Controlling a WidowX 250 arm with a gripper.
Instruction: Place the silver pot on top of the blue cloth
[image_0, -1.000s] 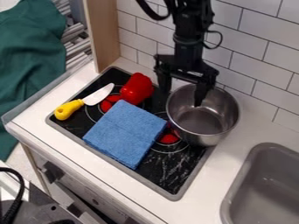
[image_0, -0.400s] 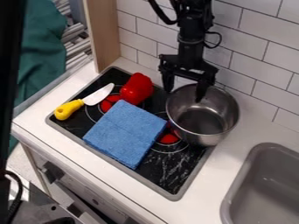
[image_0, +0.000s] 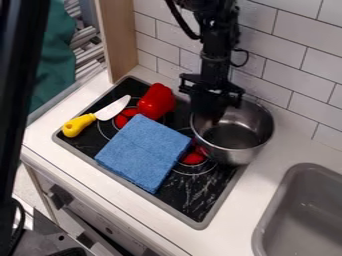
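End effector (image_0: 212, 116) at pot (image_0: 250, 142) — stovetop (image_0: 190, 195), tiled wall (image_0: 287, 47)

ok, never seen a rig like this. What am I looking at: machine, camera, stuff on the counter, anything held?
The machine is a black robot arm, coming in from the top edge. Its jaws hang at the upper left part of the rim of a round, silver metal pot. Whether they grip it, I can't tell from here.

The view is from a fixed camera looking down at a slant.

Below is a black toy cooktop set in a white counter. On it lie a folded blue cloth, a knife with a yellow handle and a red, pepper-shaped object. The pot stands beside the cloth, not on it. At lower right is a grey sink.
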